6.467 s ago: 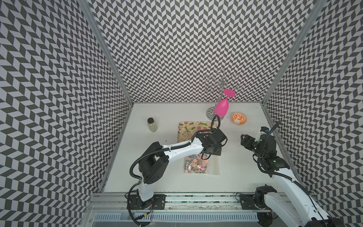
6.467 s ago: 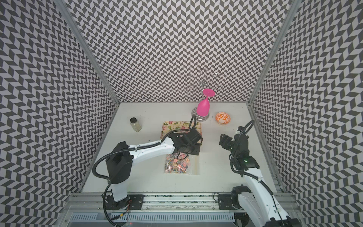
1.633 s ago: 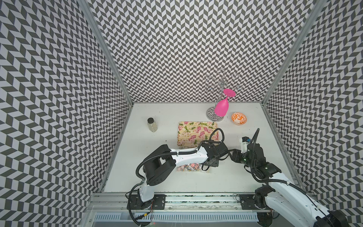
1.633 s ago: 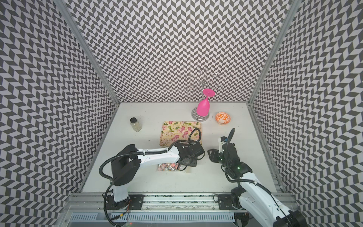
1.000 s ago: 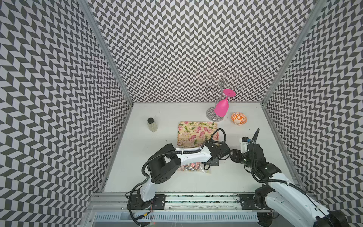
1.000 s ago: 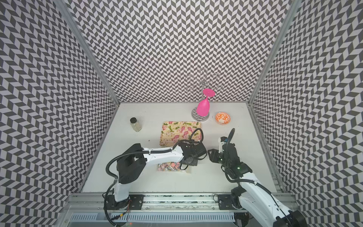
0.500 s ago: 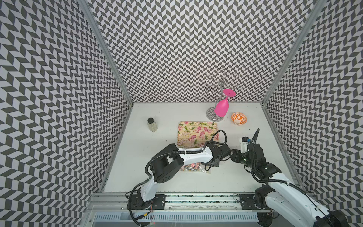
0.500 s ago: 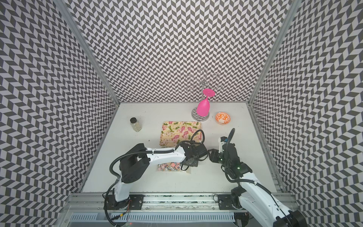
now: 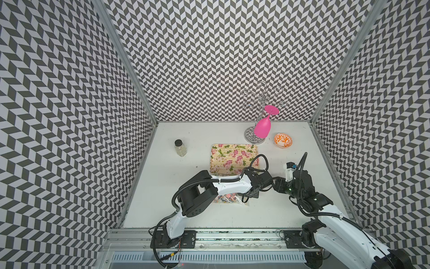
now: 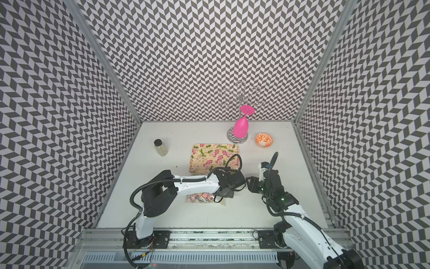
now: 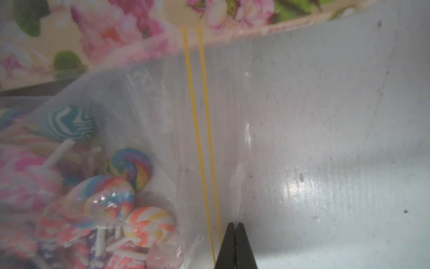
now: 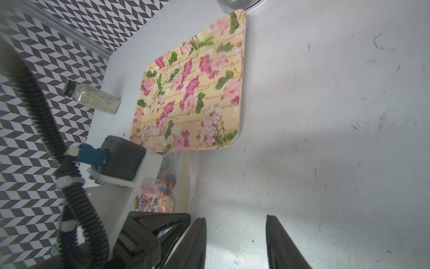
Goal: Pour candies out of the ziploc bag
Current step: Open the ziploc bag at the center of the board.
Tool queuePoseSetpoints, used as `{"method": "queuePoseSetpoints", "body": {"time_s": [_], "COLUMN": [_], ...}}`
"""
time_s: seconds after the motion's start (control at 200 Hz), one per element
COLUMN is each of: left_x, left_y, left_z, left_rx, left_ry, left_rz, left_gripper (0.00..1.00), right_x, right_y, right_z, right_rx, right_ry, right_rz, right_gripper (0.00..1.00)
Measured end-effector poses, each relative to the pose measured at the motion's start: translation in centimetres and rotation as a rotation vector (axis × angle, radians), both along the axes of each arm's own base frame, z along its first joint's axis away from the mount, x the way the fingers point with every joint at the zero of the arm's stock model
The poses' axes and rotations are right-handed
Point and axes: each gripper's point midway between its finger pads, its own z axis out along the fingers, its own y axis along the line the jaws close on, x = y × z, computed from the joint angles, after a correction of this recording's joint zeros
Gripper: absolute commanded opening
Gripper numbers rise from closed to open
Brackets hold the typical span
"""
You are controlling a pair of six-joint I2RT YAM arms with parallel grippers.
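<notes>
The bag (image 11: 232,116) was laid flat on the desk (image 9: 221,216), just beside the front edge of the flowered tray (image 9: 232,158). In both top views it was partly hidden under the left arm. The candies (image 11: 121,205) were piled at 1 end of it, away from the 2 yellow lines (image 11: 198,139) near its mouth. Whether the mouth was zipped could not be told.

The left end effector (image 11: 235,242) was squeezed fully shut, with its tips set on the thin lip of the bag just past the yellow lines. The lip seemed to be pinched between them. The right end effector (image 12: 235,242) was held partly open with nothing in it, low over bare desk and very near the left one.

The bag was judged to be light, soft and floppy, with a slippery clear skin. It could be expected to sag and fold when lifted. The candies were judged small and hard, likely to slide in a lump. The mouth would best be pulled apart by its 2 lips. For pouring, the closed end behind the candies was thought the best place to be held. A thin lip could easily be lost from a shallow pinch.
</notes>
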Motion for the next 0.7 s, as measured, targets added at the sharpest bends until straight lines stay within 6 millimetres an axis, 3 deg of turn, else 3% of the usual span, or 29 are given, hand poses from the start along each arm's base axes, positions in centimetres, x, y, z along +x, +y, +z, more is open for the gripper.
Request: {"method": "queuePoseSetpoints", "body": {"time_s": [0.15, 0.441, 0.701], "left_x": [0.0, -0.1, 0.0], "left_y": [0.5, 0.0, 0.5], "left_z": [0.7, 5.4, 4.3], "left_rx": [-0.002, -0.152, -0.223], "left_ry": [-0.017, -0.083, -0.064], "left_rz": [-0.011, -0.115, -0.147], "left_gripper": [0.00, 0.00, 0.00], "right_x": [-0.1, -1.5, -3.1], "right_y": [0.7, 3.5, 7.0], "right_z": [-0.1, -2.2, -1.4], "right_rx": [0.014, 0.063, 0.151], "right_ry": [0.003, 0.091, 0.070], "right_rz": [0.043, 0.231, 0.414], "right_gripper": [0.43, 0.43, 0.43]}}
